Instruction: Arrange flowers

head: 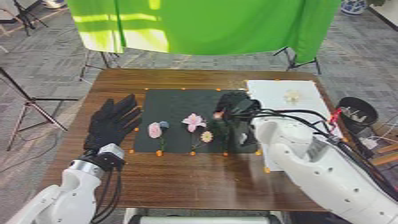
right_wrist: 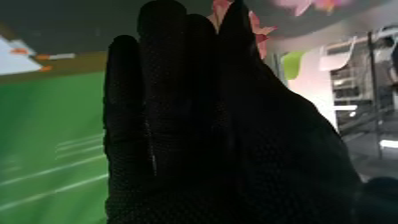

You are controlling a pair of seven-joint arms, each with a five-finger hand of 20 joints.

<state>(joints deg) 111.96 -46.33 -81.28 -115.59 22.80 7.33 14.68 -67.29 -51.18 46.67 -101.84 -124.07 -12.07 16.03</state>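
From my station, the head view looks forward and down from above the brown surface [head: 178,185], far enough back to take in both arms. My right wrist view sits close against the right hand [head: 233,107], facing along its glove. Both share the green cloth [head: 204,25] and white sheet [head: 306,114].

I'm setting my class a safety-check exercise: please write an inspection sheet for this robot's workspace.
Surface: wooden table, black mat, white sheet.
Job's things: pink rose, pink lily, yellow daisy on the mat; pale flower on the sheet.
Clutter: orange markers edging the mat.
Hands: left hand beside the mat; right hand over its right part.
Cables: black, along both arms.
Surroundings: green cloth beyond the table, black bin to its right.
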